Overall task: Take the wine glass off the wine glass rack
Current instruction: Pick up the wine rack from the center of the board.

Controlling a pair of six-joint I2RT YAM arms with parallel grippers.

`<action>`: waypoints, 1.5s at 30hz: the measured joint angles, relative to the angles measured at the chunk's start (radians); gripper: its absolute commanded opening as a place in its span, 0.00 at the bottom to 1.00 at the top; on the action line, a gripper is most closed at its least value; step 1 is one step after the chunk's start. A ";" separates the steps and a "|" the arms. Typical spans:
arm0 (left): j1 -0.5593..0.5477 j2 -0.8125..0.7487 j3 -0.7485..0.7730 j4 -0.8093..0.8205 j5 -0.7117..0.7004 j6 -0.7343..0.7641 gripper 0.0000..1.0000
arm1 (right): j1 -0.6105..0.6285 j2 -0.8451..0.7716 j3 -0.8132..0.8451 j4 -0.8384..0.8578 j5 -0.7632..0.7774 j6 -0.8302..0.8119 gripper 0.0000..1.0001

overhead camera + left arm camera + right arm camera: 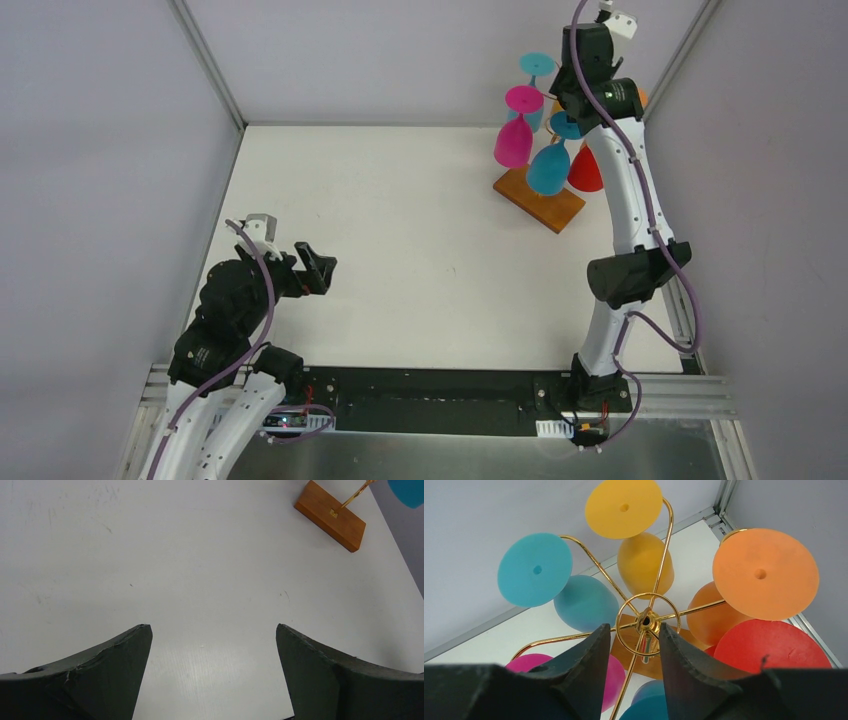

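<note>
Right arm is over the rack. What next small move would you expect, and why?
Probably lower the right gripper slightly and close on the wine glass rack at its gold centre. Its jaws stand partly open on either side of that hub, with no glass stem between them, and the wine glasses all hang in place, so steadying the stand looks like the aim.

1 rack (pixel 540 200); prob 6 wine glasses (pixel 534 569); 2 arms (pixel 630 190).

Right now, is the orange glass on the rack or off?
On. The orange glass hangs bowl-down, foot up, from a gold arm of the rack.
</note>
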 measured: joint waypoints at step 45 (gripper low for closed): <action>0.026 0.009 0.000 0.000 0.024 0.000 0.99 | -0.041 0.048 0.000 0.007 0.003 0.068 0.00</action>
